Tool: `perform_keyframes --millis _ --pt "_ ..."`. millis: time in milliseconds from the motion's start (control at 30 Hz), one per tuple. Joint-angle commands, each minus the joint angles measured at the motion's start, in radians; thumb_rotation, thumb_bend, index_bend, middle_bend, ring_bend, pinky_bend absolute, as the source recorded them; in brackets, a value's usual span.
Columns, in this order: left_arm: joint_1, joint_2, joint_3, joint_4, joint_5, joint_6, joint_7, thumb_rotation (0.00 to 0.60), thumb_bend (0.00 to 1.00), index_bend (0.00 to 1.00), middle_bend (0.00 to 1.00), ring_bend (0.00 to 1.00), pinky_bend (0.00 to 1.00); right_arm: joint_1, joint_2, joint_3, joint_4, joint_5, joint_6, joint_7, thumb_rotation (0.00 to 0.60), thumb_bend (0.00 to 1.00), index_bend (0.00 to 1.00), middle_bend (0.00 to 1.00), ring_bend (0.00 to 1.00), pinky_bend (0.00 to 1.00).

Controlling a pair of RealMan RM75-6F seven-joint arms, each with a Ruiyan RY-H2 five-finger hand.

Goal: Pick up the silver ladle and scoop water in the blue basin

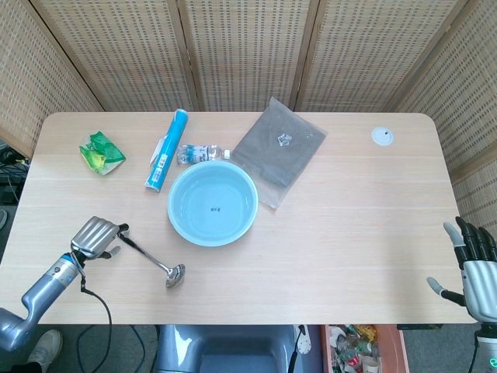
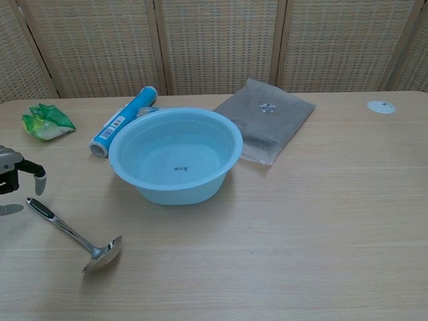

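Observation:
A silver ladle with a black handle end lies flat on the table, its bowl toward the front edge. The blue basin stands just right of it, with water inside. My left hand is down on the table at the ladle's black handle end, fingers apart and holding nothing. My right hand stays at the table's front right corner, fingers spread and empty; the chest view does not show it.
Behind the basin lie a blue roll, a small plastic bottle and a grey pouch. A green packet sits at the far left, a white disc at the far right. Woven screens close off the back.

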Motion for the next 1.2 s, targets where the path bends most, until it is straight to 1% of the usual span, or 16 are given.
perform_keyframes --millis 33,200,333,467,1200 --pt "-0.009 -0.019 0.007 0.021 -0.003 -0.008 0.019 0.600 0.35 0.44 0.97 0.99 1.00 0.000 0.001 0.000 0.001 0.002 -0.002 0.003 0.600 0.00 0.00 0.00 0.00 0.00" --pt "-0.023 -0.040 0.008 0.049 -0.024 -0.038 0.069 0.600 0.35 0.44 0.97 0.99 1.00 0.002 0.001 -0.001 0.002 0.006 -0.009 0.004 0.600 0.00 0.00 0.00 0.00 0.00" --pt "-0.036 -0.060 -0.002 0.061 -0.050 -0.062 0.074 0.600 0.35 0.44 0.97 0.99 1.00 0.004 0.000 0.000 0.004 0.011 -0.013 0.003 0.600 0.00 0.00 0.00 0.00 0.00" --pt "-0.048 -0.075 0.003 0.076 -0.057 -0.083 0.085 0.600 0.35 0.44 0.97 0.99 1.00 0.006 -0.001 0.002 0.006 0.019 -0.019 0.002 0.600 0.00 0.00 0.00 0.00 0.00" --pt "-0.043 -0.139 0.044 0.138 -0.057 -0.048 0.101 0.600 0.35 0.45 0.97 0.99 1.00 0.009 -0.001 0.001 0.011 0.029 -0.029 0.010 0.600 0.00 0.00 0.00 0.00 0.00"
